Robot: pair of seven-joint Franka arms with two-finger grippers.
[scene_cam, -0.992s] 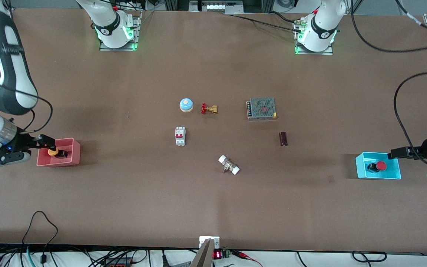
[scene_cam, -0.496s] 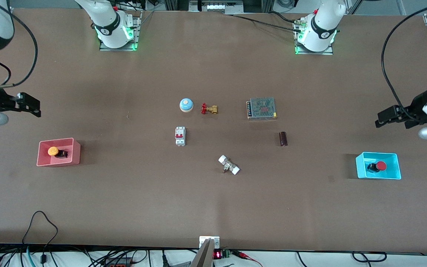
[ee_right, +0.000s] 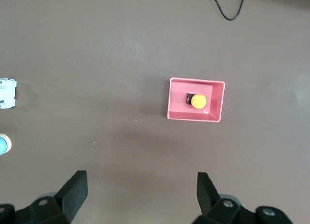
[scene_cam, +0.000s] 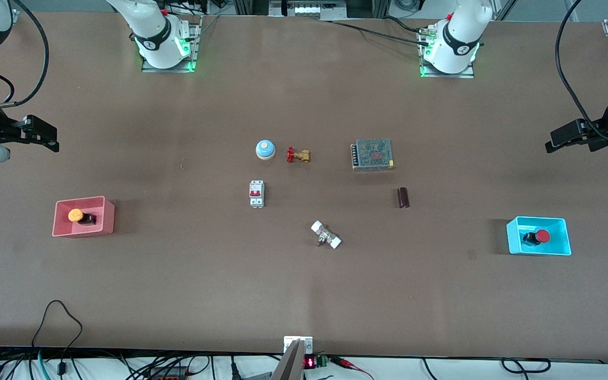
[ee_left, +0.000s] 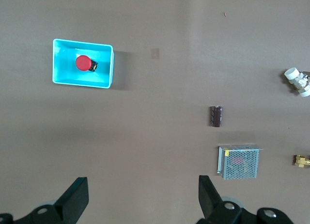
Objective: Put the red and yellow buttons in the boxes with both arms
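Both arms hang high over bare table at its ends, the left gripper [scene_cam: 565,138] and right gripper [scene_cam: 37,138] spread wide and empty. The cyan box [scene_cam: 561,248] holds the red button [scene_cam: 540,236]; the pink box [scene_cam: 104,221] holds the yellow button [scene_cam: 77,215], each nearer the front camera than its gripper.

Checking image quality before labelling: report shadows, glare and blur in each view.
Front view: even light, soft shadows beside the pink box and the blue box, green glow at both arm bases. Left wrist view: sharp, with a faint shadow beside the blue box. Right wrist view: sharp, and the yellow button reads clearly.
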